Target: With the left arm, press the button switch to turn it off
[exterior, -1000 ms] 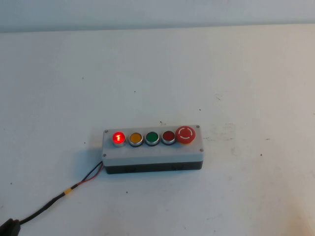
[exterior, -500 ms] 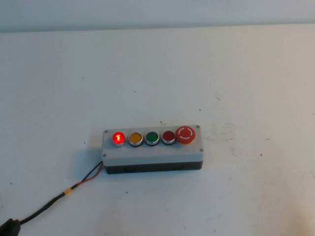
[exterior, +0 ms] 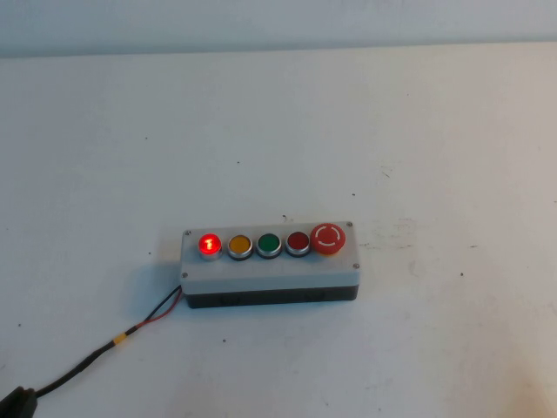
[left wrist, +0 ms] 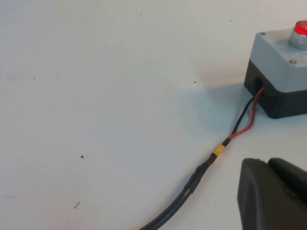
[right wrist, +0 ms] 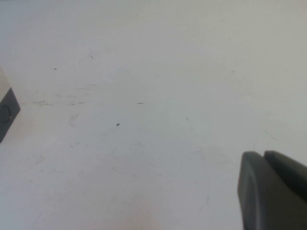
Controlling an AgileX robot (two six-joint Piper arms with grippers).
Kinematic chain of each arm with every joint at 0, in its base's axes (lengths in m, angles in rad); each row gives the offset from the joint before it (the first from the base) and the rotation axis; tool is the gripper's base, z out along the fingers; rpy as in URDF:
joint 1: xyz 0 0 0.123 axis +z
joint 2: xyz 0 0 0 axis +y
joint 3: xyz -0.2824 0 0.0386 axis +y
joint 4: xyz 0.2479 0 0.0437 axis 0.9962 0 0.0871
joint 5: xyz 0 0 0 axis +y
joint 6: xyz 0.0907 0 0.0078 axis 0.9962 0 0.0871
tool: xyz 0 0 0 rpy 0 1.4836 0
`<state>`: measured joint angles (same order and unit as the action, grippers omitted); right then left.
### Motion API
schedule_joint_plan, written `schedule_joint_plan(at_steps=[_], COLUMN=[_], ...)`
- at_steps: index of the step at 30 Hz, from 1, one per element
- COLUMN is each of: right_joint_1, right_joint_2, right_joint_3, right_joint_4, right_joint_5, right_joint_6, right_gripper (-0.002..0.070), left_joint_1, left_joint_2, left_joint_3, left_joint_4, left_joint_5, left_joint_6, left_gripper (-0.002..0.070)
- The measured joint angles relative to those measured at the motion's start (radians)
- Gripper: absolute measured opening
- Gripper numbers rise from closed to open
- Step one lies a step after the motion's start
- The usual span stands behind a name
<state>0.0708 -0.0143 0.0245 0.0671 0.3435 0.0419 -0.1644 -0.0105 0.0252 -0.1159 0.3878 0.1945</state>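
The button switch (exterior: 210, 245) glows bright red at the left end of a grey box (exterior: 270, 270) lying mid-table. It also shows at the edge of the left wrist view (left wrist: 301, 28), on the box's corner (left wrist: 276, 52). My left gripper (left wrist: 267, 163) is shut and empty. It hangs low over the table beside the box's cable, to the left of the box and nearer the robot, well apart from the button. My right gripper (right wrist: 264, 155) is shut and empty over bare table to the right of the box, whose end (right wrist: 7, 108) just shows.
On the box, a yellow (exterior: 239, 245), a green (exterior: 269, 244) and a darker red button (exterior: 298, 242) and a red mushroom button (exterior: 328, 238) follow to the right. A black cable (exterior: 104, 348) with red and black wires runs from the box's left end to the near-left corner.
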Motion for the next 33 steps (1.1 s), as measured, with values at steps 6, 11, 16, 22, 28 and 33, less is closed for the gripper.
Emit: schedule_joint_plan(at_steps=[6,11,16,22,28,33], right_joint_1=[0.000,0.000,0.000,0.000,0.000,0.000], right_joint_2=[0.000,0.000,0.000,0.000,0.000,0.000], right_joint_3=[0.000,0.000,0.000,0.000,0.000,0.000], right_joint_4=[0.000,0.000,0.000,0.000,0.000,0.000], right_joint_5=[0.000,0.000,0.000,0.000,0.000,0.000], right_joint_6=[0.000,0.000,0.000,0.000,0.000,0.000], right_gripper=[-0.0016,-0.0016,-0.0016,-0.0016,-0.0016,-0.0016], left_joint_1=[0.000,0.000,0.000,0.000,0.000,0.000], left_joint_2=[0.000,0.000,0.000,0.076,0.411,0.747], left_joint_3=[0.000,0.000,0.000,-0.125,-0.462,-0.760], left_joint_4=[-0.142,-0.420,-0.523,-0.543,-0.340,-0.159], left_joint_5=[-0.057,-0.192,-0.289,-0.184,0.112,0.412], left_joint_6=[-0.053,-0.107,-0.116,-0.125,-0.125,-0.124], left_gripper=[-0.0003,-0.0003,-0.0003,-0.0003,-0.0003,-0.0003])
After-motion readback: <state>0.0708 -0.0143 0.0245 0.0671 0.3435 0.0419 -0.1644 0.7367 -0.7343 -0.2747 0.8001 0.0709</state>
